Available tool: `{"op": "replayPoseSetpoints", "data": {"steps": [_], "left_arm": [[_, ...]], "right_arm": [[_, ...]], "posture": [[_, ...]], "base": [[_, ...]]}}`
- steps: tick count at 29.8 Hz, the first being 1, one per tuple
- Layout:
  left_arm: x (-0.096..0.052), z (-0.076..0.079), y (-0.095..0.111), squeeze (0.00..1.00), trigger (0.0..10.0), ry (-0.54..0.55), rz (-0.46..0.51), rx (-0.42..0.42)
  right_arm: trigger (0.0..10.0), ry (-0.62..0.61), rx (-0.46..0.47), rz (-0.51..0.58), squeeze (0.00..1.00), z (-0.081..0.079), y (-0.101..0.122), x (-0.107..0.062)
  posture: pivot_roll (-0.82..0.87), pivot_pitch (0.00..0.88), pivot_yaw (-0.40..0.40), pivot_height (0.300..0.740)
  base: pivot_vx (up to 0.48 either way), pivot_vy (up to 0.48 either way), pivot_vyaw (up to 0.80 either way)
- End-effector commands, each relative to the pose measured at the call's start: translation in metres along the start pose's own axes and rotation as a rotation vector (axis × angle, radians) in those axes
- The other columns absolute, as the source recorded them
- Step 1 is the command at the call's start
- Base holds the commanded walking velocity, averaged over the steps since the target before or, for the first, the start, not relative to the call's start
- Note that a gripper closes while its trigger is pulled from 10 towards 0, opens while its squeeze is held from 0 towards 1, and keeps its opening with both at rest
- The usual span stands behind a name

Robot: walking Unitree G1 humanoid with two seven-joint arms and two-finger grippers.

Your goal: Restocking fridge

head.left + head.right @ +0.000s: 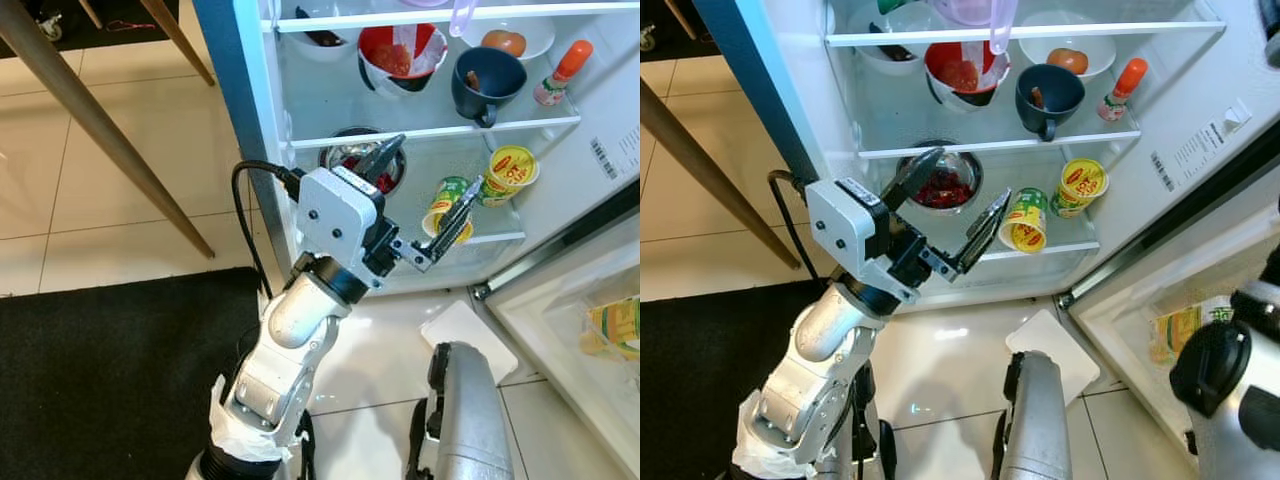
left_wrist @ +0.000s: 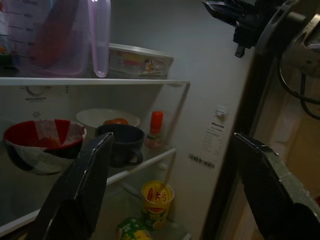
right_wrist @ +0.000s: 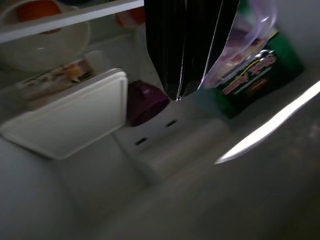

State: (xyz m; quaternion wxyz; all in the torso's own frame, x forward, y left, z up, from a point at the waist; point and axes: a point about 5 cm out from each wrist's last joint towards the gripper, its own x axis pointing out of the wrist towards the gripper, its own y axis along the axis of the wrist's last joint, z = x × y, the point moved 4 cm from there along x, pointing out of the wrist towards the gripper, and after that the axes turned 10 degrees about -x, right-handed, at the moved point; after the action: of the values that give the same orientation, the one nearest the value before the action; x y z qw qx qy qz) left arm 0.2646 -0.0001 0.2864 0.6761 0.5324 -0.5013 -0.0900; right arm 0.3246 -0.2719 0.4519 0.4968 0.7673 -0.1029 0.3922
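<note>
Gaping empty before half-hidden yellow cans [image 1: 505, 175], left gripper [image 1: 425, 200]; right gripper [image 3: 185, 92] fingers together.

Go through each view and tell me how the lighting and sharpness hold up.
Left eye view: bright, evenly lit, sharp, with the left gripper crisp before the shelves. Right eye view: equally clear, ceiling light glaring off the glossy white floor tiles. Left wrist view: dim, the red and white bowl still legible. Right wrist view: dark and motion-blurred, with a bright streak.
</note>
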Motion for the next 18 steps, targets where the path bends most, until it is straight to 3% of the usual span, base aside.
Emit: {"op": "replayPoseSetpoints", "data": {"steps": [1, 6, 8, 11, 12, 13, 16, 18], "left_arm": [[-0.004, 0.003, -0.008, 0.0, 10.0, -0.018, -0.033, -0.02], [-0.01, -0.003, -0.015, 0.0, 10.0, -0.005, -0.07, -0.031], [-0.016, -0.01, -0.021, 0.0, 10.0, 0.023, -0.101, -0.038], [-0.021, -0.017, -0.026, 0.0, 10.0, 0.056, -0.128, -0.04], [-0.027, -0.024, -0.031, 0.0, 10.0, 0.088, -0.154, -0.047], [-0.034, -0.032, -0.038, 0.0, 10.0, 0.126, -0.19, -0.054], [-0.038, -0.036, -0.043, 0.0, 10.0, 0.15, -0.212, -0.058], [-0.049, -0.046, -0.055, 0.0, 10.0, 0.199, -0.258, -0.078]], "right_arm": [[10.0, 0.094, -0.06, -0.028, 0.0, -0.014, -0.002, -0.01], [10.0, 0.202, -0.135, -0.108, 0.0, -0.029, -0.026, -0.025], [10.0, 0.269, -0.153, -0.178, 0.0, -0.04, -0.048, -0.038], [10.0, 0.291, -0.15, -0.224, 0.0, -0.043, -0.062, -0.046], [10.0, 0.311, -0.165, -0.266, 0.0, -0.046, -0.078, -0.055], [10.0, 0.307, -0.149, -0.329, 0.0, -0.044, -0.098, -0.066], [10.0, 0.301, -0.137, -0.367, 0.0, -0.043, -0.11, -0.073], [10.0, 0.268, -0.073, -0.453, 0.0, -0.034, -0.14, -0.09]], "posture": [[-0.06, 0.311, -0.004, 0.556], [-0.06, 0.302, -0.002, 0.556], [-0.06, 0.286, -0.001, 0.556], [-0.06, 0.276, -0.001, 0.556], [-0.06, 0.264, -0.001, 0.556], [-0.06, 0.252, 0.001, 0.556], [-0.06, 0.252, 0.001, 0.556], [-0.05, 0.227, 0.005, 0.556]], "base": [[0.0, 0.0, 0.0], [0.0, 0.0, 0.0], [0.0, 0.0, 0.0], [0.0, 0.0, 0.0], [0.0, 0.0, 0.0], [0.0, 0.0, 0.0], [0.0, 0.0, 0.0], [0.0, 0.0, 0.0]]}}
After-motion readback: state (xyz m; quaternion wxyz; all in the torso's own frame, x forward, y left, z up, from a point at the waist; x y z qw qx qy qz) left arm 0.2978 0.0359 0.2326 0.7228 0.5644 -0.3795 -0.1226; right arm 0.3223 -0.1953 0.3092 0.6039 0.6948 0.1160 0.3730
